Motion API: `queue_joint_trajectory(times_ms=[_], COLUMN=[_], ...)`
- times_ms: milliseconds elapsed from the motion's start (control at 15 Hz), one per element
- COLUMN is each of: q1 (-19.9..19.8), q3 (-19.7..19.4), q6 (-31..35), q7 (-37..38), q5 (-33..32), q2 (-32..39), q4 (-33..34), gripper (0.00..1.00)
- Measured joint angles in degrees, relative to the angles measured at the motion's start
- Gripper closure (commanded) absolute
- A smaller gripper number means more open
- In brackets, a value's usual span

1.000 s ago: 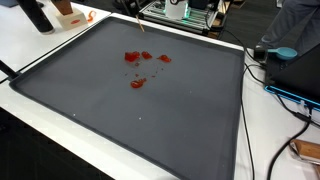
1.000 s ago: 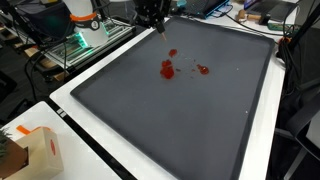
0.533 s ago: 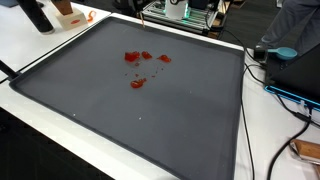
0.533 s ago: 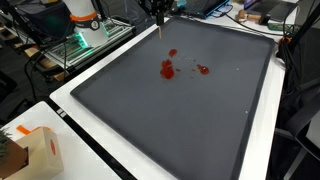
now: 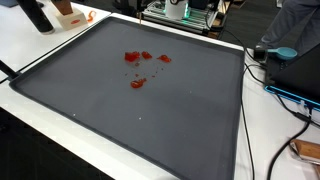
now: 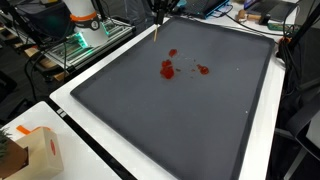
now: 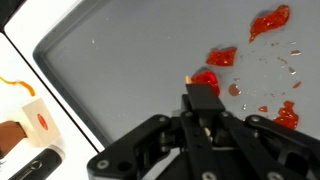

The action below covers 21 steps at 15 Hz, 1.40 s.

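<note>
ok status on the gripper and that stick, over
Gripper shut on stick, near the tray rim. Red smears mid-tray, stick tip off them. Nothing in the way.

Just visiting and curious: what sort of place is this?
Probably a robotics lab: cables and electronics ring a white table, where a gripper holds a stick near red smears.

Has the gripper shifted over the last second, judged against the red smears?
Yes. In an exterior view the gripper, shut on a thin stick, has drawn away from the red smears toward the grey tray's far rim.
</note>
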Motion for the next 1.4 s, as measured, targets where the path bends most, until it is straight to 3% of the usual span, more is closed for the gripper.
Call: queue_joint_trajectory(times_ms=[600,867,1400], q1=[6.02,8.16,10.01], q3=[1.04,0.52,-1.21], q6=[-12.24,-15.66,-15.97], q7=[17.54,21.20,24.23], q5=[-16.94,-20.01,-22.81], q2=[11.27,15.93,21.05], q4=[6.52,9.32,12.55], gripper=[0.97,0.97,0.97])
